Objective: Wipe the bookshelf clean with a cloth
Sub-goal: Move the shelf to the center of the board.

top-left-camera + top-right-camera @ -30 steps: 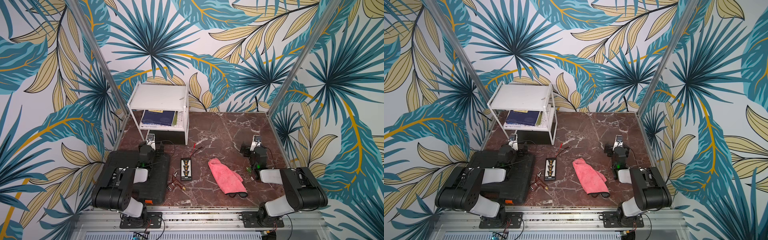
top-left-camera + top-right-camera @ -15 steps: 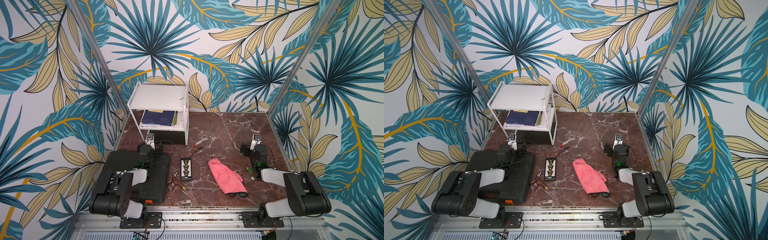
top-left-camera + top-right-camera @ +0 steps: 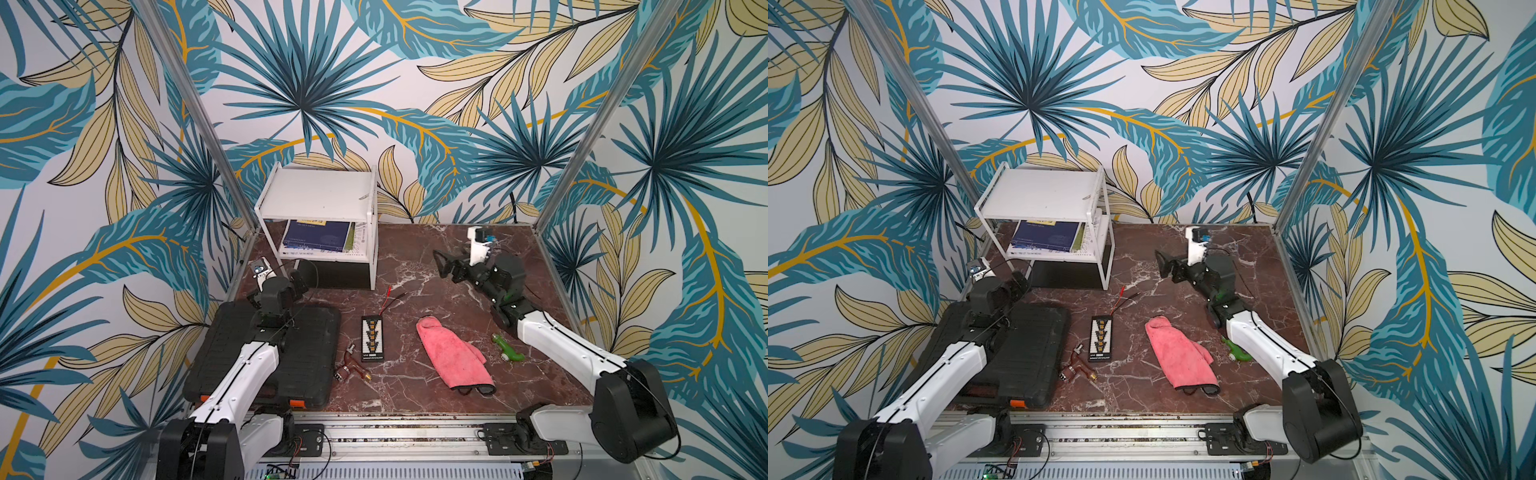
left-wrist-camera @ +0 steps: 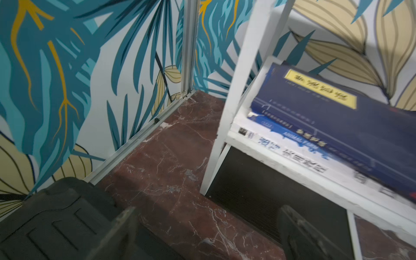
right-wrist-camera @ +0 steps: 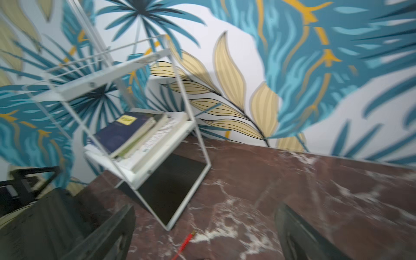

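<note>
Step in hand: by my reading the very start, both arms reaching for the bookshelf. Nothing is held, and neither arm touches the bookshelf point(image 3: 316, 195).
Right fingers: the right gripper point(image 3: 441, 266) is spread wide and empty, raised above the table point(image 3: 436, 399), with its tips turned toward the bookshelf.
Left fingers: the left gripper point(image 4: 208, 213) is likewise spread wide and empty, raised by the far end of the black case point(image 3: 266, 353). The bookshelf's front leg is just ahead of the tips.
Cloth, place: behind the right fingers, back toward that arm's base and well apart from them. It lies on the table between the black connector strip point(image 3: 372, 343) and the green toy point(image 3: 509, 351), farther still from the left fingers.
Cloth, look: pink and fuzzy, bunched into a long rumpled lump, with a dark trimmed edge at the end farthest from the right fingertips. It looks soft, so it will likely sag when lifted.
Bookshelf, look: white, two tiers. The top board is bare apart from a few small specks and a sliver near one edge, and books point(image 3: 320, 237) are stacked on the lower tier.
Next move: probably the right arm moves left to the bookshelf's right side, while the left arm goes to its left side. They would then take hold of the bookshelf, with the cloth still on the table.
</note>
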You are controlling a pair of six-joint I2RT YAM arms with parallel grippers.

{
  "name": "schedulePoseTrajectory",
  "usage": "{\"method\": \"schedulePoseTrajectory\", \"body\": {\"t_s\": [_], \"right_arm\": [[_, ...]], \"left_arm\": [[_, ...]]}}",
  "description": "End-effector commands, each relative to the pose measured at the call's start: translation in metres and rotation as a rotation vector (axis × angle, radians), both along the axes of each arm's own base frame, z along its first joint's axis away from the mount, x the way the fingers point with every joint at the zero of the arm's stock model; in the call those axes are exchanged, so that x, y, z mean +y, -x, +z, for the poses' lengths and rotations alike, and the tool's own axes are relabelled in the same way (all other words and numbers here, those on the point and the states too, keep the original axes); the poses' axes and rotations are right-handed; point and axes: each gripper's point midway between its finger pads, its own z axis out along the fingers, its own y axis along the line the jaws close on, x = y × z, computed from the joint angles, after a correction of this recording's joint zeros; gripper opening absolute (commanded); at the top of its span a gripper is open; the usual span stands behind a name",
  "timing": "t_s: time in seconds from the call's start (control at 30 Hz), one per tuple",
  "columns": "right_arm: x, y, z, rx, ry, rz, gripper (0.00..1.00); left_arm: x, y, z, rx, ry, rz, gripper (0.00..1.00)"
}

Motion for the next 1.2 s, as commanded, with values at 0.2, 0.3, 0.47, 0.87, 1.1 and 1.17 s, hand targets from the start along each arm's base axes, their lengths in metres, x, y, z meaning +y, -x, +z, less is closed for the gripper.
{"method": "schedulePoseTrajectory", "body": {"t_s": [0.2, 0.3, 0.47, 0.87, 1.1, 1.17], "right_arm": [[0.111, -0.027, -0.005, -0.037, 0.169, 0.081, 0.99], [0.125, -0.041, -0.003, -0.053, 0.180, 0.041, 0.99], [0.146, -0.058, -0.006, -0.053, 0.227, 0.035, 0.97], [0.155, -0.078, -0.021, -0.003, 0.255, -0.029, 0.54], [0.152, -0.073, -0.021, 0.001, 0.292, -0.008, 0.26], [0.147, -0.072, -0.024, 0.011, 0.321, -0.015, 0.20]], "left_arm": [[0.025, -0.036, 0.058, -0.193, 0.022, -0.174, 1.00], [0.019, -0.047, 0.066, -0.240, 0.009, -0.309, 1.00], [-0.010, -0.073, 0.070, -0.201, -0.018, -0.557, 0.97], [0.015, -0.108, 0.070, -0.115, -0.139, -0.511, 0.68], [-0.008, -0.094, 0.060, -0.115, -0.154, -0.562, 0.32], [-0.015, -0.091, 0.054, -0.098, -0.169, -0.568, 0.26]]}}
